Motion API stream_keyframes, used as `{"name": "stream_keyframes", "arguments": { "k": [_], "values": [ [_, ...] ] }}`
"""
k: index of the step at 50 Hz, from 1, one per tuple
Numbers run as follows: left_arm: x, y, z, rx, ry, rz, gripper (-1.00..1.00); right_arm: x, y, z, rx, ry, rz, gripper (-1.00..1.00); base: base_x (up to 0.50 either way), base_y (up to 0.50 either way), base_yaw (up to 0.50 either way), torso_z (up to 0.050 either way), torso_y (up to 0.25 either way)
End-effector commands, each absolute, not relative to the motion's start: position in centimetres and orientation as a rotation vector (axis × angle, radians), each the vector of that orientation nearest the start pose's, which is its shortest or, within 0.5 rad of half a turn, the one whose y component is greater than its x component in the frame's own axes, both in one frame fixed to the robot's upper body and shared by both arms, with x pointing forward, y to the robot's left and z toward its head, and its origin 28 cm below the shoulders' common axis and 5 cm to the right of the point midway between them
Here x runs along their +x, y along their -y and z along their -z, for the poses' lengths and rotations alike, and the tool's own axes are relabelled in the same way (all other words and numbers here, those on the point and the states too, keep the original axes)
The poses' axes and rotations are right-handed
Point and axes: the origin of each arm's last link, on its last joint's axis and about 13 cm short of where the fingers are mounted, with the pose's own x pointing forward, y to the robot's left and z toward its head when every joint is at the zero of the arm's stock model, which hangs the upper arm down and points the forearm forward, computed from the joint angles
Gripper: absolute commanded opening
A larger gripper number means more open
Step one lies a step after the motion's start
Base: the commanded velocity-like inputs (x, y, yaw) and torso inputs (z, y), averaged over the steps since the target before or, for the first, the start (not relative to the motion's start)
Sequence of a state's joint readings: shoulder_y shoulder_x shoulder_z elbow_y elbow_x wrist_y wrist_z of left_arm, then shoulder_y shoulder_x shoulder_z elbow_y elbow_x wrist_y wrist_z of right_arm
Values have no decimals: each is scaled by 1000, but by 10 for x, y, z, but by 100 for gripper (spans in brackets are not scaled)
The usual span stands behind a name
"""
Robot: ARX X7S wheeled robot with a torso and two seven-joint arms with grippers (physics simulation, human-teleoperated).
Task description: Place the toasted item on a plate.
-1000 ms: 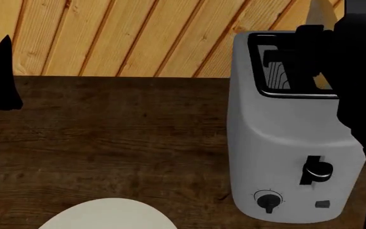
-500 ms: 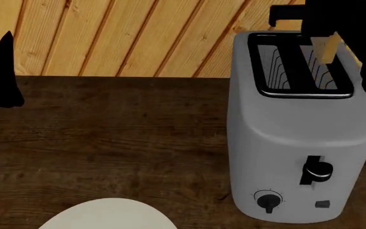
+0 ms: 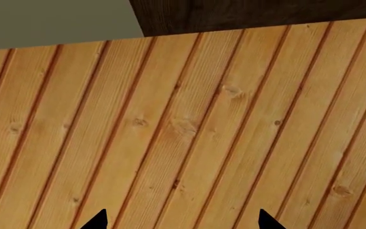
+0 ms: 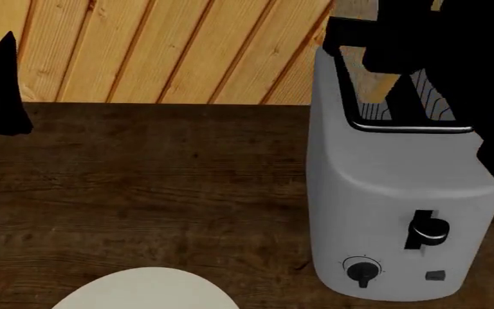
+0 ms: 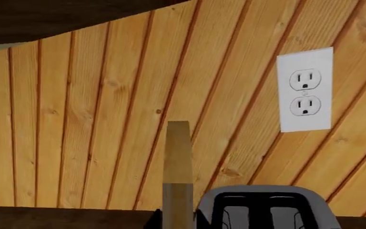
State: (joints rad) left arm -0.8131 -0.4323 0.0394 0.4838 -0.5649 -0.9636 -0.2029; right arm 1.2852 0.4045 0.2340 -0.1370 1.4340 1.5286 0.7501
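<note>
Right claw [image 4: 384, 61] clamped on tan-crusted bread slice [image 5: 177, 176], now lifted above smooth grey toaster [image 4: 393, 193]; left claw [image 3: 179, 222] spread apart.

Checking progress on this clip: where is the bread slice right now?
In the head view the bread slice is at upper right, held by the right gripper just above the grey toaster, far from the plate.

Pine-plank wall [image 4: 170, 51], dark wooden table [image 4: 144, 193]

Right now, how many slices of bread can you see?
1. The slice of bread is held edge-on by the right gripper above the toaster. More may be hidden in its slots.
</note>
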Motion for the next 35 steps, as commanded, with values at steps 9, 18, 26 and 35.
{"name": "stream_keyframes", "arguments": {
  "k": [9,18,26,35],
  "values": [
    [277,-258,-262,92,275,67,100,219,129,-333,287,-39,-536,-100,0,0,0,0,0],
    [278,-259,-261,95,276,63,100,202,113,-318,298,-64,-628,-100,0,0,0,0,0],
    [277,-260,-260,94,275,60,100,190,102,-306,297,-91,-682,-100,0,0,0,0,0],
    [277,-260,-256,91,272,59,100,182,91,-296,314,-116,-719,-100,0,0,0,0,0]
  ]
}}
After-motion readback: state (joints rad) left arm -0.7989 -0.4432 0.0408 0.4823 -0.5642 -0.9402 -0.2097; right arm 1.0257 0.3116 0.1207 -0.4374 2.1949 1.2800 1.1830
